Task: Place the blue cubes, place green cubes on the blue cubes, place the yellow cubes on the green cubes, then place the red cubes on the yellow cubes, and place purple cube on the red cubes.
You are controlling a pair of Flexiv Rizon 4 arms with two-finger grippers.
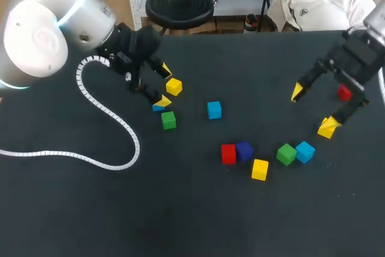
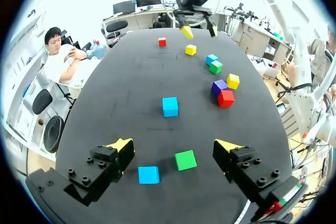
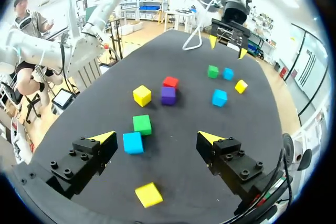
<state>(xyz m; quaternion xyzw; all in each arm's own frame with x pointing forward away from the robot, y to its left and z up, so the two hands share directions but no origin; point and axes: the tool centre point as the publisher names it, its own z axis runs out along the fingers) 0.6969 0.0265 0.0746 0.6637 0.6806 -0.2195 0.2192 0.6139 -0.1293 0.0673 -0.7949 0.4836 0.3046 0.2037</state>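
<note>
Both grippers hang open over the black table (image 1: 90, 209). My left gripper (image 1: 163, 85) (image 2: 176, 144) holds nothing; a blue cube (image 1: 157, 108) (image 2: 148, 174) lies between its fingers, a green cube (image 1: 168, 120) (image 2: 185, 160) just beside that, and a yellow cube (image 1: 174, 86) by its far side. A second blue cube (image 1: 214, 110) (image 2: 170, 106) sits ahead. My right gripper (image 1: 312, 109) (image 3: 156, 137) is empty, with a yellow cube (image 3: 148, 194) under it and a red cube (image 1: 344, 92) close by. Ahead of it lie a blue cube (image 3: 133, 142) and a green cube (image 3: 142, 124).
Mid-table, a red cube (image 1: 228, 154) touches the purple cube (image 1: 244, 150), with a yellow cube (image 1: 260, 169) in front. The left arm's white coiled cable (image 1: 108, 118) trails across the table's left side.
</note>
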